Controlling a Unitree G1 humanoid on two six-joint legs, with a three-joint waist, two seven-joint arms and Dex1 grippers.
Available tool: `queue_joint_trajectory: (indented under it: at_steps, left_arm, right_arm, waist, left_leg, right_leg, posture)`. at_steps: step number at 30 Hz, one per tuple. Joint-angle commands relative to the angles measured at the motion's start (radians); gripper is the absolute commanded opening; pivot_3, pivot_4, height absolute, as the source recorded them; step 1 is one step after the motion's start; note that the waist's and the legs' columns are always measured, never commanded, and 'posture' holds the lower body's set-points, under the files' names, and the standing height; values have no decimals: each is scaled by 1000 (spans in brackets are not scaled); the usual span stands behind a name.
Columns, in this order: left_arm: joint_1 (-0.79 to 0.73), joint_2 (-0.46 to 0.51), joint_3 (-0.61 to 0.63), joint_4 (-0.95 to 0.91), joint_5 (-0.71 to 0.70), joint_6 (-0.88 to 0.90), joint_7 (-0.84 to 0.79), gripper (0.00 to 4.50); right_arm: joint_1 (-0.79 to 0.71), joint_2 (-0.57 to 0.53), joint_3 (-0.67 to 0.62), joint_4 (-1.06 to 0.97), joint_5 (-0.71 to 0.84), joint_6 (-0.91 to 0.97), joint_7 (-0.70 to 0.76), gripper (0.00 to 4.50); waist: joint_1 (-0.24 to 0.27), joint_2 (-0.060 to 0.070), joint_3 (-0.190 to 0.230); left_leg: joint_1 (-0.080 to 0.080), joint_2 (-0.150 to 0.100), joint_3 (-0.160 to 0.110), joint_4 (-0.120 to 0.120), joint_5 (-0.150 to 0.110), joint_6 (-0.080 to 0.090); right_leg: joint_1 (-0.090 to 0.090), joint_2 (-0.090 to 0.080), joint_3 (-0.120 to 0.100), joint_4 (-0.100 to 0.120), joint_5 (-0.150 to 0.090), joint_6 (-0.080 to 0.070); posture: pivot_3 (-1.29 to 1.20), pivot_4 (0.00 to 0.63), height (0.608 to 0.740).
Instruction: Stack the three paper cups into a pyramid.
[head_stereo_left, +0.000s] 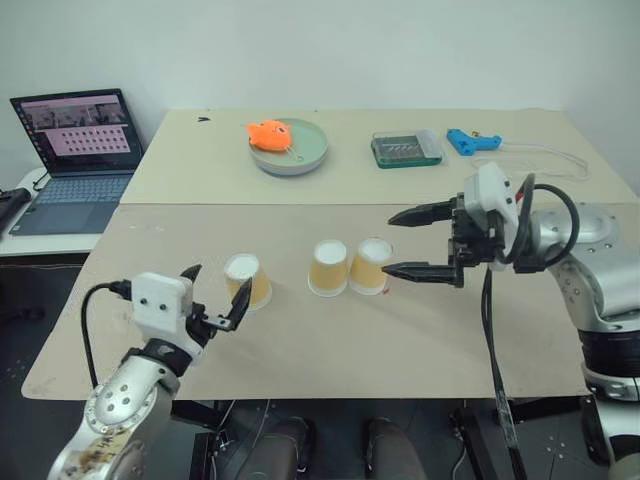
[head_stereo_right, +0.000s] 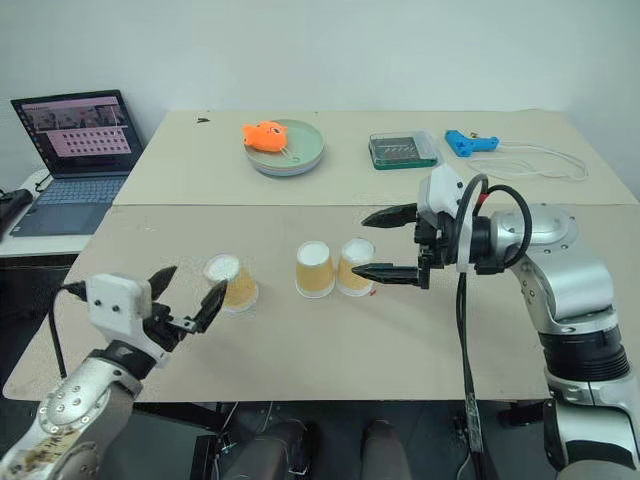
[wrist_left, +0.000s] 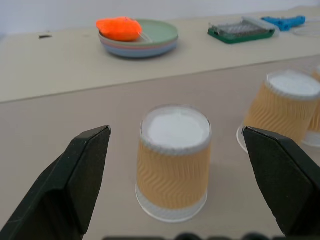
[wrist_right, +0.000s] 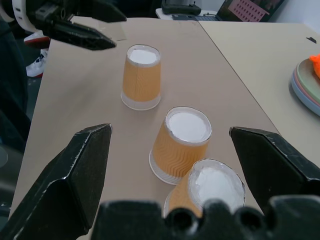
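All three paper cups stand upside down on the tan table, tan-orange with white bases up. The left cup (head_stereo_left: 247, 279) stands alone. The middle cup (head_stereo_left: 329, 267) and the right cup (head_stereo_left: 371, 265) are close side by side. My left gripper (head_stereo_left: 215, 290) is open just in front of the left cup (wrist_left: 174, 167), its fingers wide on either side and not touching it. My right gripper (head_stereo_left: 388, 243) is open just right of the right cup (wrist_right: 207, 192), pointing left along the row, with nothing held.
At the back of the far table lie a green plate (head_stereo_left: 310, 155) with an orange toy (head_stereo_left: 268, 134), a green tray (head_stereo_left: 405, 148) and a blue tool (head_stereo_left: 470, 140) with a white cable. An open laptop (head_stereo_left: 80, 150) sits on a side table at left.
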Motion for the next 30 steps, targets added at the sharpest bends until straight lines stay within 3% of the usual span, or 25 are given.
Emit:
queue_joint_trajectory:
  at_steps: [1, 14, 30]
  left_arm:
    - [1, -27, -42, 83, 65, -111, -25, 4500]
    - [-162, -3, -53, 289, 136, -222, -119, 4500]
    - [-390, -5, -43, 519, 117, -189, -195, 4500]
  right_arm:
    - [-19, -2, -12, -22, 4, -23, -11, 4438]
    - [3, -11, -32, -43, 9, -16, -49, 4438]
    - [22, -11, -44, -65, 16, -15, -91, 4438]
  waist:
    - [0, 0, 0]
    - [1, 0, 0]
    - [-3, 0, 0]
  left_leg:
    - [0, 0, 0, 0, 0, 0]
    - [0, 0, 0, 0, 0, 0]
    - [0, 0, 0, 0, 0, 0]
  right_leg:
    - [0, 0, 0, 0, -1, 1]
    - [-1, 0, -1, 0, -1, 2]
    - [-2, 1, -1, 0, 0, 0]
  posture:
    - [0, 150, 730]
    - [0, 150, 730]
    - [0, 150, 730]
